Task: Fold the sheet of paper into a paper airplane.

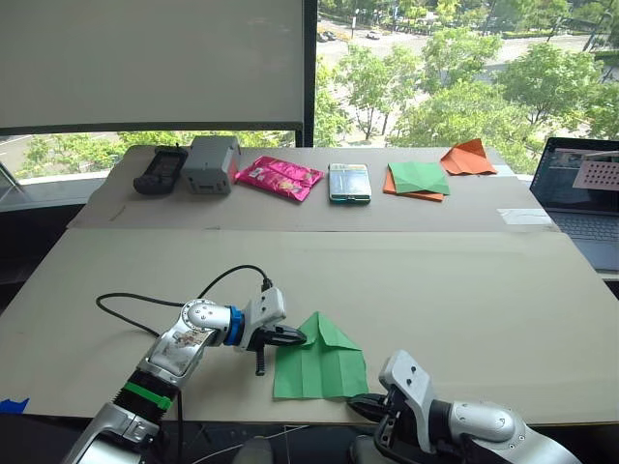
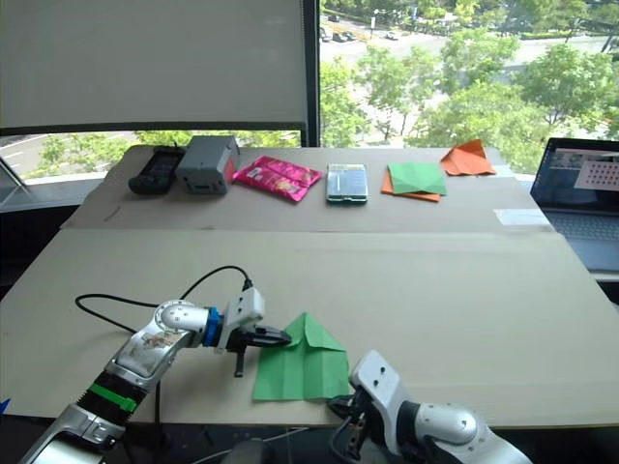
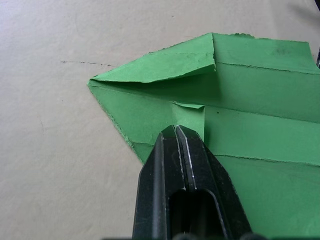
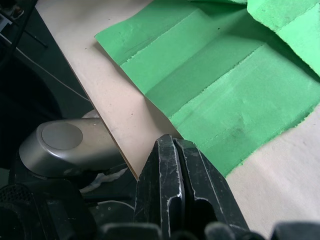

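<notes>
Two beige boards make up the worktop [image 1: 464, 300], the far one, with a laptop [image 1: 580, 193] beyond its right edge, carrying a grey box [image 1: 212, 162], a pink packet [image 1: 280, 177], a green-and-orange pair of sheets [image 1: 417, 181] and an orange paper plane [image 1: 469, 158]. Near the front edge lies the sheet of paper [image 1: 319, 362], bright green, creased lengthwise, its far end folded to a point. The left gripper [image 1: 293, 335] has its fingers pressed together, tips touching the paper's left folded flap. The right gripper [image 4: 175, 145] is likewise closed, holding nothing, its tips just beside the paper's near right corner at the worktop's edge.
</notes>
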`<move>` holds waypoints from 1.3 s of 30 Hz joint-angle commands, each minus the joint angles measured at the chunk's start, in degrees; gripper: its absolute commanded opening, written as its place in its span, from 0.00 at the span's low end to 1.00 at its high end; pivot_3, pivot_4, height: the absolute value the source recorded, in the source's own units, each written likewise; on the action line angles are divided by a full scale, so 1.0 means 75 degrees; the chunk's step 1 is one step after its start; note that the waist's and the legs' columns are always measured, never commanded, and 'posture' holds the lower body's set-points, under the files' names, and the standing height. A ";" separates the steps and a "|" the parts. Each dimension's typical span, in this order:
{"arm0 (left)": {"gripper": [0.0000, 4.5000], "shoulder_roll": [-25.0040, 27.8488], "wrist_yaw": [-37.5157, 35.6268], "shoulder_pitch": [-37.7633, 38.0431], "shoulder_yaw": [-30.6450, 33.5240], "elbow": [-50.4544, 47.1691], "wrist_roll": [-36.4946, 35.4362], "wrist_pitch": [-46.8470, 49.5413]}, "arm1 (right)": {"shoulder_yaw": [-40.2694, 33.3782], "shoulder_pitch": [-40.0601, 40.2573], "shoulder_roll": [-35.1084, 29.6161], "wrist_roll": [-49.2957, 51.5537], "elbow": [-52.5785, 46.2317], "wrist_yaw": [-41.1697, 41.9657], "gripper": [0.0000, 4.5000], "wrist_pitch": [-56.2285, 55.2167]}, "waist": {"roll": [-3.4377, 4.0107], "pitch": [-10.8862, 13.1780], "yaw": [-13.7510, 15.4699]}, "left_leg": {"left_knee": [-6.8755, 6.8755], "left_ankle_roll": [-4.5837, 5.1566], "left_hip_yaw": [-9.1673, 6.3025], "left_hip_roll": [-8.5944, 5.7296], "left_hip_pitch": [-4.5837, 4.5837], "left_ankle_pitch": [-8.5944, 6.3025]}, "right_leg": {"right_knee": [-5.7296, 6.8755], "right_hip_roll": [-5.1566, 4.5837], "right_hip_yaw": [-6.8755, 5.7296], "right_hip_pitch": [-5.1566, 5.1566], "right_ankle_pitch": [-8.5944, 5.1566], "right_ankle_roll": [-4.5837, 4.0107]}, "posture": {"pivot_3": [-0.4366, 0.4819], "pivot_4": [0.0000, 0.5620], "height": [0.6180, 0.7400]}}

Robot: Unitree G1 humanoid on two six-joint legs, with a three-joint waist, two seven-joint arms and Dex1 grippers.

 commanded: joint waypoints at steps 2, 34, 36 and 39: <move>0.00 0.0109 0.0023 0.0035 -0.0269 0.0441 0.0437 0.0151 | 0.0117 0.0611 0.0357 -0.0101 0.0024 -0.0450 0.00 -0.0273 | -0.0009 -0.0018 0.0009 | -0.0001 0.0000 0.0000 0.0000 0.0000 0.0000 | 0.0001 0.0000 -0.0001 0.0001 0.0000 0.0000 | 0.48 0.27 0.97; 0.00 0.0123 -0.0164 -0.0264 -0.0272 0.0780 0.0512 0.0012 | -0.0263 0.1090 0.2817 -0.1554 0.2372 -0.1939 0.00 -0.5365 | -0.0010 0.0031 -0.0079 | 0.0002 -0.0016 0.0018 0.0015 -0.0026 -0.0011 | -0.0092 -0.0037 0.0001 -0.0016 -0.0002 -0.0005 | 0.48 0.27 0.97; 0.00 0.0120 -0.0158 -0.0253 -0.0252 0.0766 0.0518 0.0023 | -0.0261 0.0727 0.2877 -0.1489 0.2363 -0.1925 0.00 -0.5211 | -0.0017 0.0042 -0.0126 | 0.0001 -0.0016 0.0033 0.0014 -0.0025 -0.0011 | -0.0095 -0.0070 -0.0021 -0.0018 -0.0002 -0.0005 | 0.48 0.27 0.97; 0.00 0.0116 -0.0144 -0.0247 -0.0227 0.0731 0.0517 0.0051 | -0.0363 0.0234 0.2886 -0.1425 0.2371 -0.1901 0.00 -0.5027 | -0.0072 0.0067 -0.0181 | -0.0010 -0.0014 0.0058 0.0015 -0.0019 -0.0012 | -0.0099 -0.0105 -0.0048 -0.0023 -0.0002 -0.0005 | 0.48 0.27 0.97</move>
